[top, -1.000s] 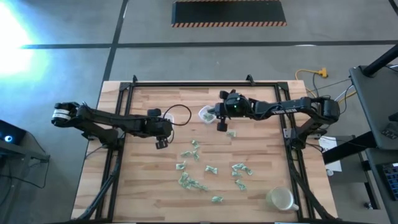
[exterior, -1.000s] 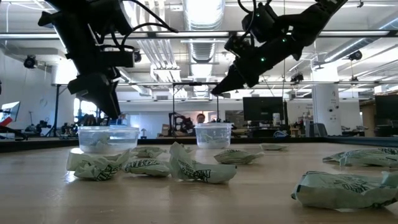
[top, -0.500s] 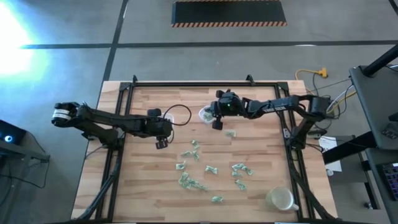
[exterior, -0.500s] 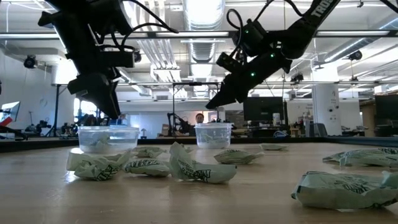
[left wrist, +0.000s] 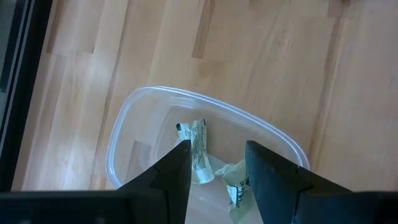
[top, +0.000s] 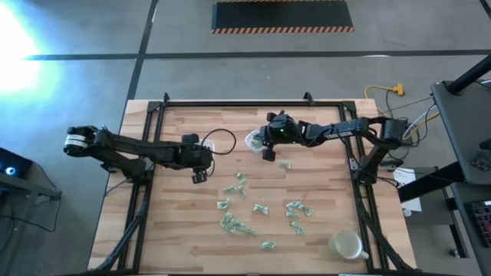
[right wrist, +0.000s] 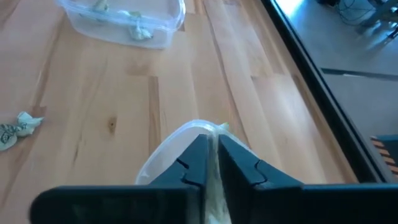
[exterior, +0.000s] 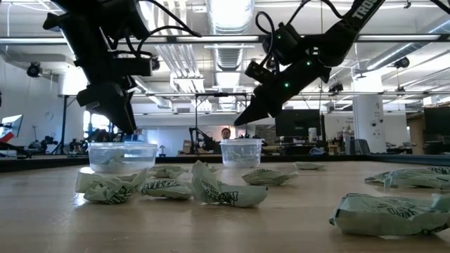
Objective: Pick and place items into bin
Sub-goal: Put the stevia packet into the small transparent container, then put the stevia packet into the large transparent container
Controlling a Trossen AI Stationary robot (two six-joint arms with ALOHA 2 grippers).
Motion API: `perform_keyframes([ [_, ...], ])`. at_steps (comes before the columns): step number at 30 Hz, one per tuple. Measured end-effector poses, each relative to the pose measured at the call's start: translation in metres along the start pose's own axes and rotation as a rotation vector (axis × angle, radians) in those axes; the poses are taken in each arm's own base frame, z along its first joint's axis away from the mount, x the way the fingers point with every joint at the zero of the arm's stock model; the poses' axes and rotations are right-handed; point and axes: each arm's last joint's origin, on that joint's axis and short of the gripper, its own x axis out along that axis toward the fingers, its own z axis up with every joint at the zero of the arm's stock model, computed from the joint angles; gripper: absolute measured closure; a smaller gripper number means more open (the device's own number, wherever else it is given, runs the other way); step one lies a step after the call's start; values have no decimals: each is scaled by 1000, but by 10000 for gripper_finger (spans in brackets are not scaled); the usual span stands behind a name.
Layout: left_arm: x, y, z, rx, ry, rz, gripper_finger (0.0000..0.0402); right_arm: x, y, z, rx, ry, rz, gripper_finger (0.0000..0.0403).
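Note:
Several pale green-and-white wrapped items (top: 253,207) lie scattered on the wooden table, close up in the low view (exterior: 225,193). A clear bin (top: 252,140) stands toward the far middle, and my right gripper (top: 264,153) hangs over its rim (right wrist: 177,134), shut on one item. My left gripper (left wrist: 217,165) stands open above a second clear bin (left wrist: 124,124) that holds a few items (left wrist: 199,146). Nothing is between its fingers. That bin also shows in the low view (exterior: 123,156). My right gripper pinches a pale wrapped item (right wrist: 212,165) between its two fingers, and a bit of it pokes out past the tips (right wrist: 221,128). The fingers slant down from the table's right side. The item is lifted clear, above the bin's rim.
A pale cup (top: 345,245) stands at the near right corner. A black frame (top: 230,103) runs along the table's far and side edges. A cable (top: 222,138) loops near the left arm. Bare wood lies between the two bins.
My right gripper has moved toward the table's left edge and down, coming over the far bin, then stopped. It still has the item between its fingers. My left arm has kept still.

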Motion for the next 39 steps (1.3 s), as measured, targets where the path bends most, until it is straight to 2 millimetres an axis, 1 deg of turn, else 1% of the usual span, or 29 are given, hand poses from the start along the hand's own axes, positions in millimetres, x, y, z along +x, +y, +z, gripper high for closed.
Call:
perform_keyframes([
  [7,0,0,0,0,0,0,267,-1,0,2,-24,-12,-5,306],
  [10,0,0,0,0,-1,-1,267,-2,-1,4,-50,-23,-7,291],
  [14,0,-1,3,-1,-23,-18,267,-4,5,8,-99,-30,8,281],
  [22,-3,-7,7,42,-70,-68,267,-16,20,18,-187,-40,47,289],
  [29,-11,-15,13,68,-121,-103,267,-28,21,21,-189,-14,60,302],
  [31,-14,-19,16,73,-153,-148,267,-31,21,21,-177,-1,64,305],
  [34,-15,-29,23,87,-226,-285,267,-32,21,18,-169,29,74,310],
  [37,-11,-41,29,145,-287,-414,267,-32,22,15,-168,62,84,314],
  [39,-6,-49,31,181,-292,-449,267,-32,22,13,-167,81,90,317],
])
